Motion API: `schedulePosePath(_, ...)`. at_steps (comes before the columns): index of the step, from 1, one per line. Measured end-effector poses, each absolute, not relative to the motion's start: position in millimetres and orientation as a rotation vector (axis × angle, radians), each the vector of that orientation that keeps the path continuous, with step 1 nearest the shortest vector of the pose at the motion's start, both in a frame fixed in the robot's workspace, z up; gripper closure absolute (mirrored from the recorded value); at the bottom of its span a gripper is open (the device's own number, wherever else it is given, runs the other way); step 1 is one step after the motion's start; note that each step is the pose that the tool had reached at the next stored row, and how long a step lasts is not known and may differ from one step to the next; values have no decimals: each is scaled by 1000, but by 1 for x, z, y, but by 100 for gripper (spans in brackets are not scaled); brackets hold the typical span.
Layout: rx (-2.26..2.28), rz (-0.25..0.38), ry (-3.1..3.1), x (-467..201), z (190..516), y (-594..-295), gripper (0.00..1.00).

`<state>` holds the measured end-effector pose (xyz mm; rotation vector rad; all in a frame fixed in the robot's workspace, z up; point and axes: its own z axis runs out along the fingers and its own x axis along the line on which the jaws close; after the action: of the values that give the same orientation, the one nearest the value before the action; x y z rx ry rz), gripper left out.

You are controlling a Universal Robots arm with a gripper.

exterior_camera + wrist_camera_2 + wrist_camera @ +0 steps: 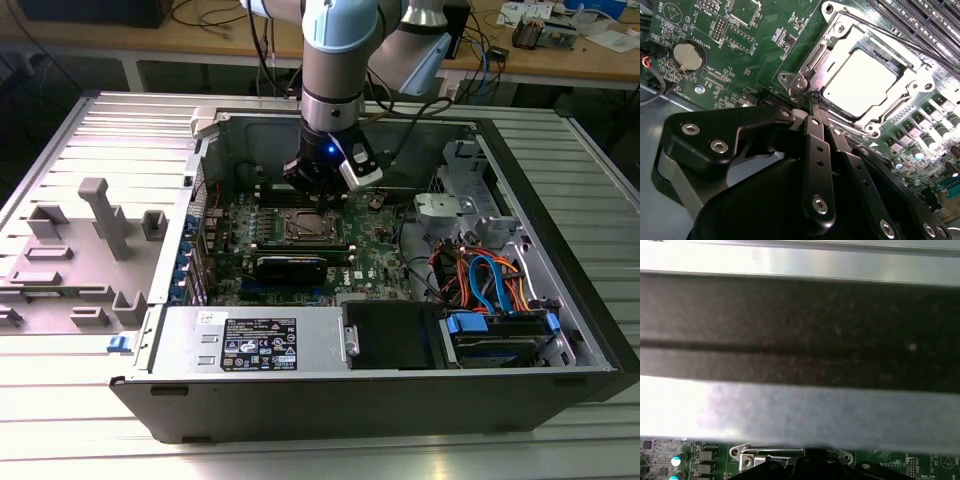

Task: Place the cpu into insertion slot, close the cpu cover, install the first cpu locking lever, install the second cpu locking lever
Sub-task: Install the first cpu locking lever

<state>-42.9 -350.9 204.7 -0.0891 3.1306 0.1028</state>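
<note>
The flat silvery-grey square cpu (866, 82) sits in the metal-rimmed insertion slot (799, 85), thin silvery frame cpu cover (900, 107) apparently down over it. Black pincer (816, 106), fingers pressed together, at the socket's corner; levers seemingly unfinished.

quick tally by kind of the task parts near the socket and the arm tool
cpu: 1, seated in the socket
cpu cover: 1, down around the chip
insertion slot: 1
end effector: 1, tips by the cover's corner
total: 4
</note>
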Motion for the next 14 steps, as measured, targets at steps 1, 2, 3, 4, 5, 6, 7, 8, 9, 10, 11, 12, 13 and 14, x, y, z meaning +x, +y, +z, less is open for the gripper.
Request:
schedulePosePath(1,-89,103,3131,-43,204,-351,89)
schedulePosePath(2,-89,103,3131,-43,204,-351,89)
schedulePosePath(3,-89,102,3131,-43,204,-351,89)
schedulePosePath(4,-89,102,3131,-43,203,-351,89)
schedulePosePath(5,-89,103,3131,-43,203,-351,89)
schedulePosePath(6,-89,103,3131,-43,203,-351,89)
schedulePosePath(7,-89,103,3131,-43,203,-351,89)
schedulePosePath(8,-89,102,3131,-43,202,-351,89)
schedulePosePath(9,-89,102,3131,-42,202,-351,89)
schedulePosePath(10,-89,103,3131,-42,201,-351,89)
schedulePosePath(11,-89,103,3131,-42,201,-351,89)
schedulePosePath(12,-89,103,3131,-42,201,-351,89)
schedulePosePath(13,-89,103,3132,-42,201,-351,89)
schedulePosePath(14,-89,107,3132,-42,201,-351,89)
